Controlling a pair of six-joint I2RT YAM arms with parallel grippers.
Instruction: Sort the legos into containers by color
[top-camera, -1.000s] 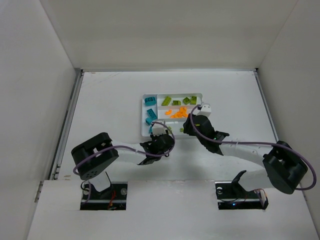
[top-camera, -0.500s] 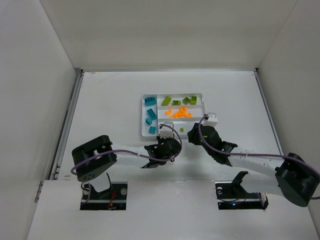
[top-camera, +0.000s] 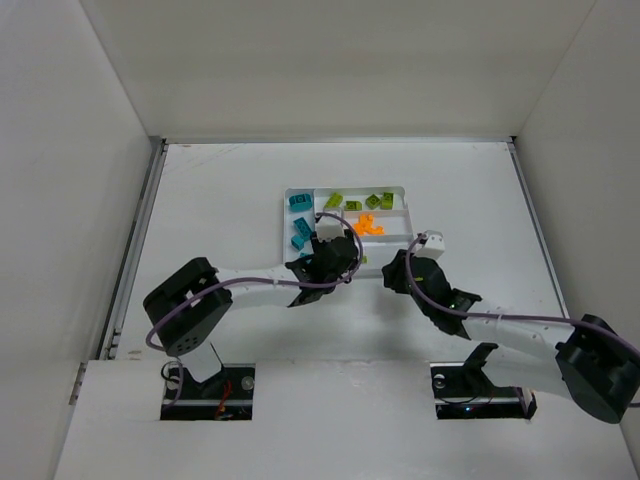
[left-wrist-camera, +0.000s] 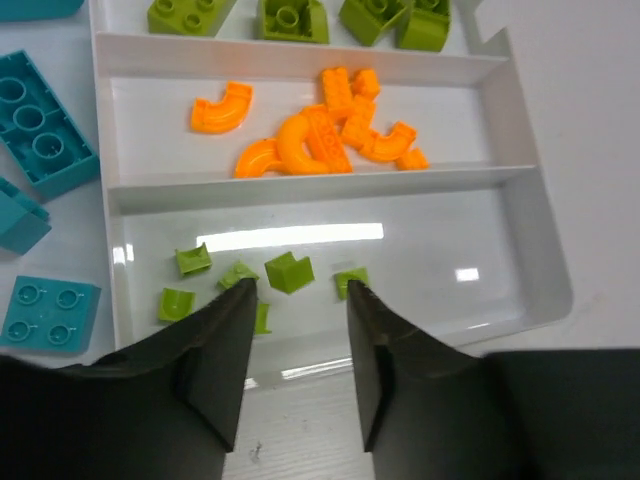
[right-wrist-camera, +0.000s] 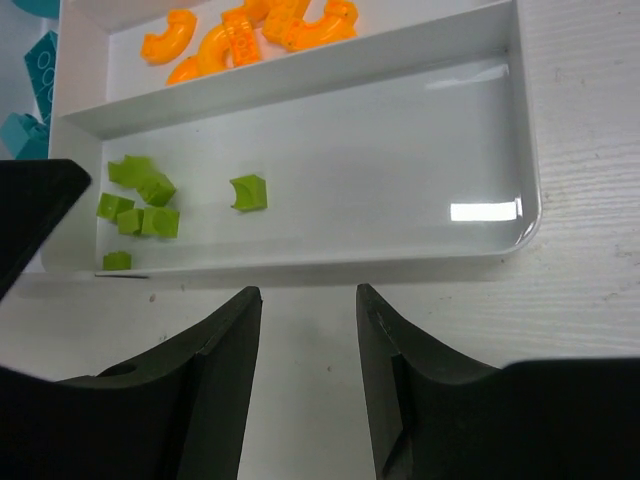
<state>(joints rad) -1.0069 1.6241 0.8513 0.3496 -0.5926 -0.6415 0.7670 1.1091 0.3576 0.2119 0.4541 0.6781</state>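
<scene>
Overhead and wrist views of the sorting scene. The white tray (left-wrist-camera: 440, 250) lies on the table (top-camera: 220, 200), a little right of centre, beyond both arms. Its narrow crosswise section is at the left end, and three long sections run rightward from it. The legos are all in the tray. The teal bricks (left-wrist-camera: 40, 125) lie in the crosswise section. The larger lime green bricks (left-wrist-camera: 290, 18) fill the far long section. The orange pieces (left-wrist-camera: 310, 140), several of them curved, are bunched in the middle section. The small lime green pieces (left-wrist-camera: 288, 270) lie loose at the left end of the near section, one of them (right-wrist-camera: 248, 192) a little right of the others. The right half of that section is bare. The left gripper (left-wrist-camera: 298, 300) hangs over the near-left part of the tray, above the small lime green pieces. Its jaws are parted by a moderate gap with nothing between them. The right gripper (right-wrist-camera: 308, 300) is over the table just on the near side of the tray's near wall, towards the tray's right end. Its jaws are also partly spread and hold nothing. In the overhead view, the two grippers are near each other, with the left one farther into the scene.
</scene>
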